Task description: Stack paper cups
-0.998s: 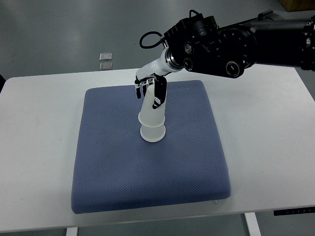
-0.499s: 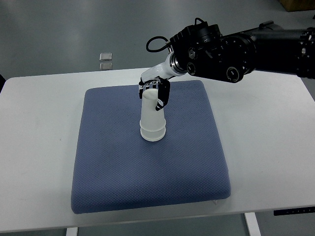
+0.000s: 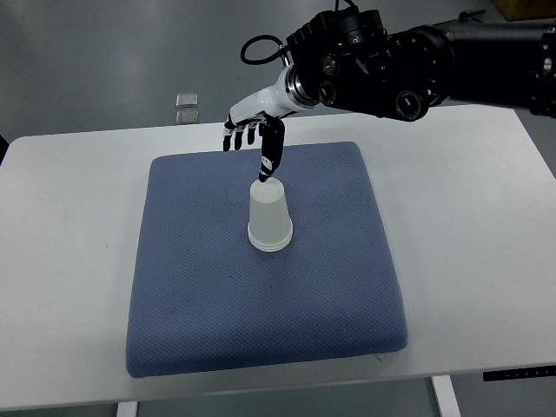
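Note:
A stack of white paper cups stands upside down near the middle of the blue mat. My right hand hovers just above and behind the stack, its fingers spread and holding nothing. One dark fingertip hangs down close to the top of the stack. The black right arm comes in from the upper right. The left arm is out of view.
The blue mat lies on a white table. A small clear object sits on the grey floor beyond the table's far edge.
My right hand has let go of the cup stack, opened its fingers and lifted up and to the left. The stack now stands upright on its own.

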Controlling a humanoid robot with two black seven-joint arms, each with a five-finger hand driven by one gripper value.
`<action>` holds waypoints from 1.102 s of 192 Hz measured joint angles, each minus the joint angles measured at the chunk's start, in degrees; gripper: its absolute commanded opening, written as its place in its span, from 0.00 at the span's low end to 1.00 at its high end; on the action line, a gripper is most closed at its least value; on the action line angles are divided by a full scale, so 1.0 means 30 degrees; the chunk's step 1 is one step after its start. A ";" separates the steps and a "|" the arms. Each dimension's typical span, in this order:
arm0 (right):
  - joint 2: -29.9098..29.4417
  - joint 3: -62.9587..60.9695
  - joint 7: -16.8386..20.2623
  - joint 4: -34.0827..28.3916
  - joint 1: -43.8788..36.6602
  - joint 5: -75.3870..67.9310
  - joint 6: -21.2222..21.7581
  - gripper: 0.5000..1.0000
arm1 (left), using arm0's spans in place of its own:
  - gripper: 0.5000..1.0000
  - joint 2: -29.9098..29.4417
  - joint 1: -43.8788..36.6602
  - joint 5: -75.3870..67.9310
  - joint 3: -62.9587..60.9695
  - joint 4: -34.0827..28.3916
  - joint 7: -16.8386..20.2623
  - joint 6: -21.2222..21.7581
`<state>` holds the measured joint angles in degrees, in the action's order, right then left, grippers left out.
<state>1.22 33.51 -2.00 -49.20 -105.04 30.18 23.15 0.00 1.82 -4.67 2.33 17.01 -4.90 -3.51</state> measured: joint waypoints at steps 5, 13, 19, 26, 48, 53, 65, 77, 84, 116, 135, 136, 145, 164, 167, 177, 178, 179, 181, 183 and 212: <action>0.0211 -0.0196 -0.0002 0.0000 -0.0014 -0.0006 0.0004 0.70 | 1.00 0.0000 0.0000 0.0000 -0.0006 0.0015 0.0000 0.0000; 0.0576 -0.0489 -0.0007 0.0000 -0.0015 -0.0012 0.0004 0.70 | 1.00 0.0000 0.0003 0.0000 -0.0012 0.0041 0.0000 0.0000; 0.0883 -0.0684 -0.0008 0.0003 0.0005 -0.0022 0.0001 0.70 | 1.00 0.0000 0.0005 0.0000 -0.0014 0.0058 0.0000 0.0000; 0.1320 -0.0902 -0.0018 0.0019 0.0091 -0.0037 -0.0049 0.70 | 1.00 0.0000 0.0007 0.0000 -0.0016 0.0079 0.0000 0.0000; 0.2651 -0.1562 -0.0119 0.0269 0.0788 -0.0099 -0.0278 0.70 | 1.00 0.0000 0.0008 0.0000 -0.0018 0.0098 0.0000 0.0000; 0.2973 -0.1804 -0.0145 0.0432 0.1101 -0.0134 -0.0306 0.70 | 1.00 0.0000 0.0008 0.0000 -0.0017 0.0099 0.0001 0.0000; 0.3689 -0.2694 -0.0211 0.1036 0.2024 -0.0292 -0.0344 0.71 | 1.00 0.0000 0.0008 0.0000 -0.0018 0.0100 0.0000 0.0000; 0.4301 -0.4273 -0.0262 0.2015 0.3330 -0.0614 -0.0362 0.72 | 1.00 0.0000 0.0007 0.0000 -0.0017 0.0103 0.0000 -0.0001; 0.4565 -0.5403 -0.0282 0.2626 0.4228 -0.0876 -0.0365 0.72 | 1.00 0.0000 0.0004 0.0000 -0.0012 0.0103 0.0000 0.0000; 0.4594 -1.3052 -0.1013 0.6244 0.9105 -0.2460 -0.1575 0.73 | 1.00 0.0000 -0.0019 0.0001 -0.0012 0.0127 -0.0001 0.0000; 0.3936 -1.7986 -0.1598 0.7197 1.1478 -0.3026 -0.2814 0.77 | 1.00 0.0000 -0.0018 0.0005 -0.0030 0.0134 -0.0008 0.0000; 0.3903 -1.8199 -0.1620 0.7214 1.1578 -0.3050 -0.2848 0.78 | 1.00 0.0000 -0.0018 0.0005 -0.0030 0.0134 -0.0008 0.0000; 0.3582 -2.0383 -0.1841 0.7336 1.2587 -0.3395 -0.3110 0.82 | 1.00 0.0000 -0.0016 0.0006 -0.0035 0.0138 -0.0008 0.0000; 0.3031 -2.3240 -0.2007 0.7469 1.4094 -0.4427 -0.3461 0.83 | 1.00 0.0000 -0.0017 0.0006 -0.0042 0.0140 -0.0009 0.0000; 0.2906 -2.3637 -0.2048 0.7483 1.4331 -0.4674 -0.3561 0.82 | 1.00 0.0000 -0.0017 0.0006 -0.0043 0.0140 -0.0009 0.0000; 0.2568 -2.4357 -0.2271 0.7526 1.4849 -0.5301 -0.3870 0.82 | 1.00 0.0000 -0.0011 0.0006 -0.0045 0.0143 -0.0009 0.0000; 0.2533 -2.4410 -0.2301 0.7529 1.4892 -0.5359 -0.3904 0.82 | 1.00 0.0000 -0.0009 0.0006 -0.0045 0.0144 -0.0009 0.0000; 0.2498 -2.4461 -0.2334 0.7532 1.4933 -0.5431 -0.3939 0.83 | 1.00 0.0000 -0.0008 0.0006 -0.0046 0.0144 -0.0009 0.0000; 0.2428 -2.4552 -0.2404 0.7537 1.5012 -0.5557 -0.4010 0.82 | 1.00 0.0000 -0.0005 0.0006 -0.0045 0.0146 -0.0009 0.0000; 0.2358 -2.4631 -0.2481 0.7540 1.5091 -0.5702 -0.4082 0.83 | 1.00 0.0000 -0.0003 0.0006 -0.0044 0.0148 -0.0008 0.0000; 0.1606 -2.5077 -0.3843 0.7553 1.5854 -0.8234 -0.5125 0.83 | 1.00 0.0000 -0.0016 0.0006 -0.0046 0.0158 -0.0008 0.0000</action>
<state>6.04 -41.72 -13.53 -26.54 -57.48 5.48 7.78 0.00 1.78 -4.65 2.20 17.49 -4.93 -3.51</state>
